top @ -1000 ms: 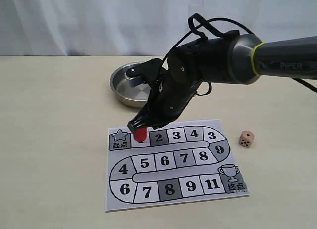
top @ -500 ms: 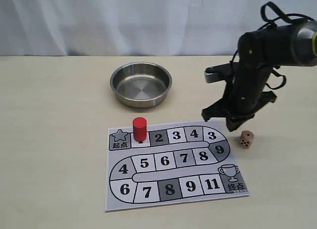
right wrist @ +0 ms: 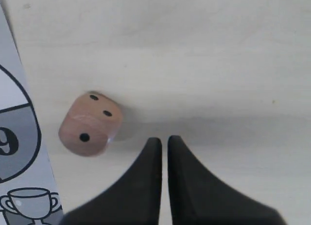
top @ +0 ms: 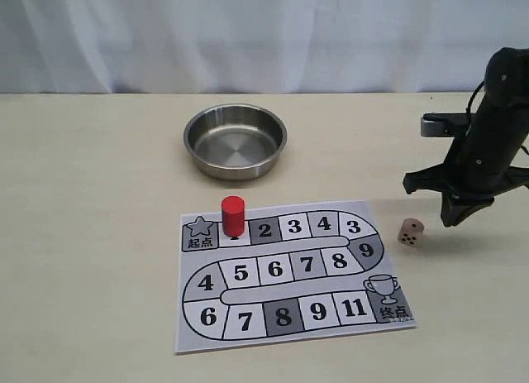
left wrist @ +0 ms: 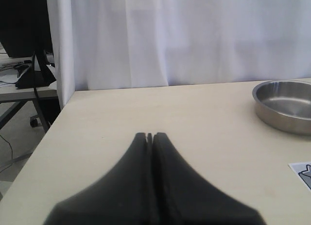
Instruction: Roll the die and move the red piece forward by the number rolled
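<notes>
A board lay flat on the table, toward the front. The piece stood upright on the board's back row, just right of the left-end corner square. A bowl sat on the table behind the board. The die lay on the table just off the board's right edge, with the right gripper near its right side, not touching.

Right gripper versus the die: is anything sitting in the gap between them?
Nothing. In the right wrist view only bare table separates the right gripper from the die, which it is not touching. The exterior view shows the same bare gap.
</notes>
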Controlling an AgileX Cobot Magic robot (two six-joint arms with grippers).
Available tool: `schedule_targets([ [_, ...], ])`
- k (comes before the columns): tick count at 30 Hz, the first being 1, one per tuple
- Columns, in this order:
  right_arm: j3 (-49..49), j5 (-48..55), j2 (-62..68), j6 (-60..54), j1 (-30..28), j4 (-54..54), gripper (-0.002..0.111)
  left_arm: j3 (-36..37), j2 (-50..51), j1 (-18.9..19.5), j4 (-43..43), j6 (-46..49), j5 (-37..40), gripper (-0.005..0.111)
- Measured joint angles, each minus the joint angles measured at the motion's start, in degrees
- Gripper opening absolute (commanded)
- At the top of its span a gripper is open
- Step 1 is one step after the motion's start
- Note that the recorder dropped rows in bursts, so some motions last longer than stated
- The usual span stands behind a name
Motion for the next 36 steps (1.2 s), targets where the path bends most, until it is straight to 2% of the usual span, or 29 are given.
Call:
schedule_targets([
  [5, 1.07, 0.00, -3.11, -1.03, 0.00, 0.53, 0.004, 0.00, 0.00, 0.00, 0.00, 0.00, 0.00, 0.000],
  [16, 9.58, -3.04, -20.93, -1.14, 0.00, 0.04, 0.004, 0.00, 0.00, 0.00, 0.00, 0.00, 0.00, 0.000],
  [36, 23.89, -3.14, -71.06, -1.14, 0.00, 0.04, 0.004, 0.00, 0.00, 0.00, 0.00, 0.00, 0.00, 0.000],
])
